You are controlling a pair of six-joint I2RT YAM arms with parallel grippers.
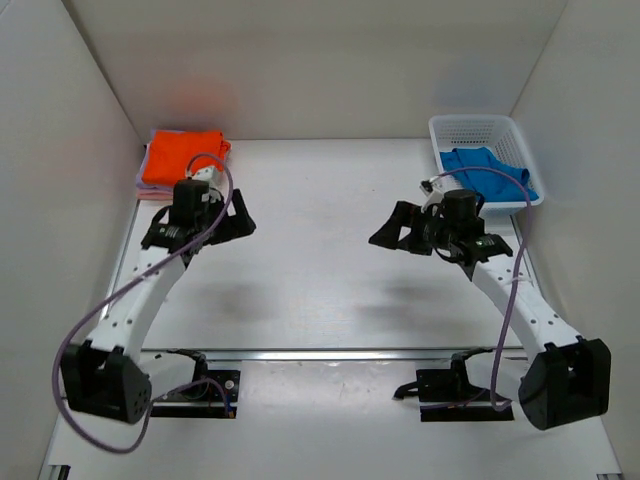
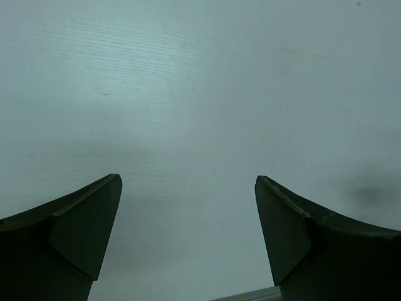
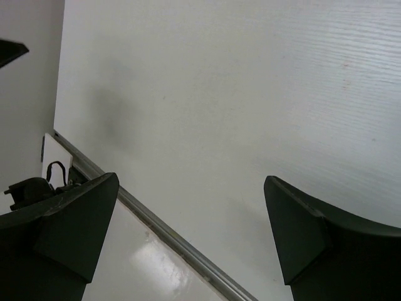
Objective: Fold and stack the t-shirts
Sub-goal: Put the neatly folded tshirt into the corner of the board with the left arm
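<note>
White plastic mesh basket [image 1: 470,128] stands at the far right corner of the white table [image 1: 320,250]. White panel walls [image 1: 300,60] enclose it.

White desk [image 1: 320,270], flat & smooth. Far left corner: a pile of folded t-shirts [image 1: 178,168] sits on it, orange t-shirt [image 1: 185,150] on top. Far right corner: a white basket [image 1: 478,126] w/ holes sits on it, well apart from the pile.
</note>
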